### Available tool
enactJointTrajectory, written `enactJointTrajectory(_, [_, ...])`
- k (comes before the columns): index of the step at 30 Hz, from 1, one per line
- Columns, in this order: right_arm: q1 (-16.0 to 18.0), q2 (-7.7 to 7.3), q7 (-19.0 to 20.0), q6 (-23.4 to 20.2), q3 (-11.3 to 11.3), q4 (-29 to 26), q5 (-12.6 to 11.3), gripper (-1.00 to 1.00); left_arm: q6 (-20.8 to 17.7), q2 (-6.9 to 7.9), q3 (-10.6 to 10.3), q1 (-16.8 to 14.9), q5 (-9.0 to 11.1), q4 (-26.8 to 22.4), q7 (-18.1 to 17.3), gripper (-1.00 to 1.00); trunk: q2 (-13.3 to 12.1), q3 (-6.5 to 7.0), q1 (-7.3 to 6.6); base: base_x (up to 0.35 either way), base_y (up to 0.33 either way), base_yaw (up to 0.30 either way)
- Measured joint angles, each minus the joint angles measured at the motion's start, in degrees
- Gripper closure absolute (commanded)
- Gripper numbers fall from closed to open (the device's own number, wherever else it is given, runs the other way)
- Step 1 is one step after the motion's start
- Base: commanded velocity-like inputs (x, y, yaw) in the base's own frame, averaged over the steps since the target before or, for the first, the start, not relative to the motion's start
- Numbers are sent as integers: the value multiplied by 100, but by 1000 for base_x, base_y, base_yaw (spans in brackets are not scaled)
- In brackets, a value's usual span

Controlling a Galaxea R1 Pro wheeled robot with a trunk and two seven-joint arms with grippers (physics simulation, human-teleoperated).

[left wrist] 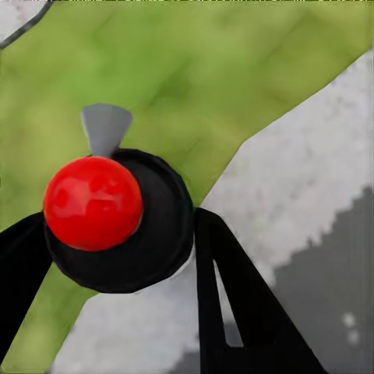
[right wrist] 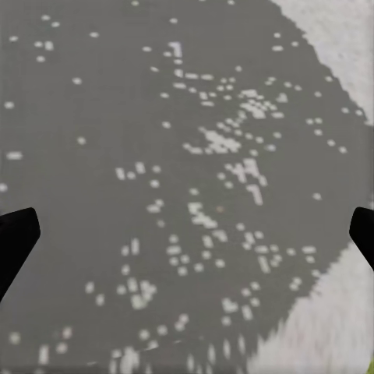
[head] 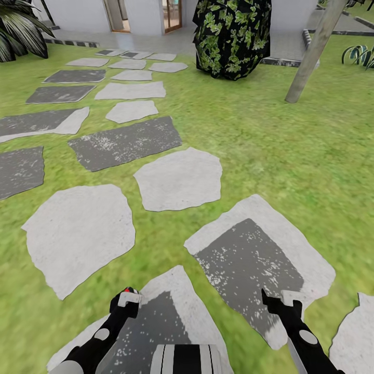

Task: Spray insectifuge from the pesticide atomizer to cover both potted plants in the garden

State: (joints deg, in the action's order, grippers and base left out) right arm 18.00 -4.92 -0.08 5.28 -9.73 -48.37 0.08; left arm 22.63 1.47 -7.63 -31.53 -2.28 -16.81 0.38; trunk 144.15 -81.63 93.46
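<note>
Here, atomizer [left wrist: 117, 218] in left gripper [head: 126, 300].

1. We see flat lawn [head: 270, 135] and stepping stones [head: 179, 179] lying open ahead.
2. A dark leafy bush [head: 232, 36] and a leaning grey trunk [head: 314, 52] stand far ahead.

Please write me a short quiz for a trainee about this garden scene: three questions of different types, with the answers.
1. True or false: the right claw holds a bottle.
2. What lies directly under the right claw? A) bare soil B) a paving stone with a dark patch C) a wooden deck
3. Fill in: the leaning grey post stands on the ____.
Key: 1 false, it is open and empty; 2 B; 3 grass.
</note>
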Motion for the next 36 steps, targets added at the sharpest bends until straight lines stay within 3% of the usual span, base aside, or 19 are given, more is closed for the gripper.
enactJointTrajectory(17, [0,0,0,0,8,0,0,-100,22,0,-20,-1,4,-183,-5,100,0,0,0,0,0,0])
enactJointTrajectory(36, [0,16,12,0,31,14,5,-100,-59,-2,-6,0,0,-170,-28,100,-25,421,-49,0,0,0])
